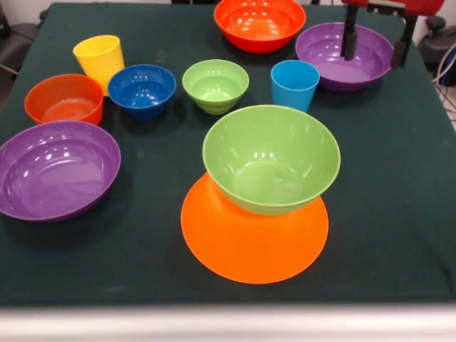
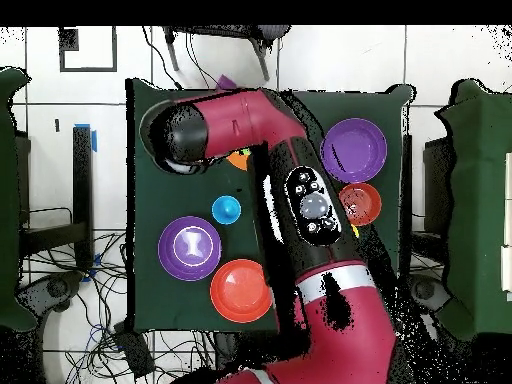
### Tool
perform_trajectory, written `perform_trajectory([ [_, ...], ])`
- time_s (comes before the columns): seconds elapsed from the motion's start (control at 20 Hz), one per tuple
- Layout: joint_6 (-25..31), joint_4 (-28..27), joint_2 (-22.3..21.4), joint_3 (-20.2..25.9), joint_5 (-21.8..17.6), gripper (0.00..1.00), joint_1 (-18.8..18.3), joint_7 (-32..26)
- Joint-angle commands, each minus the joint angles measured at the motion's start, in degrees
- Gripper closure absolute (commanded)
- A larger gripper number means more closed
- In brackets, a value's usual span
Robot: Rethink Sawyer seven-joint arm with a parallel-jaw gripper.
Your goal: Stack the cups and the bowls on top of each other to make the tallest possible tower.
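Green table (image 1: pixel 399 214): eight bowls, two cups.

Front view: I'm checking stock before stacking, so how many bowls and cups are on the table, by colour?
Orange bowls: 1
Green bowls: 2
Purple bowls: 2
Red-orange bowls: 2
Blue bowls: 1
Yellow cups: 1
Light blue cups: 1
Total: 10

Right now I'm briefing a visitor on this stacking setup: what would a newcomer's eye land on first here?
Probably the large glossy green plastic bowl sitting upright on the big upturned orange bowl at the table's near middle: the start of a tower. Next, the big purple bowl at the picture's left. At the top right, the open black gripper hangs in front of another purple bowl.
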Motion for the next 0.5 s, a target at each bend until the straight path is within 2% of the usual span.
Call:
perform_trajectory([
  [0.05, -6.3, 10.9, -0.1, -5.4, -0.7, 0.0, 2.5, 8.8],
  [0.5, -13.4, 15.4, 0.7, -10.5, 0.8, 0.0, 6.8, 13.0],
])
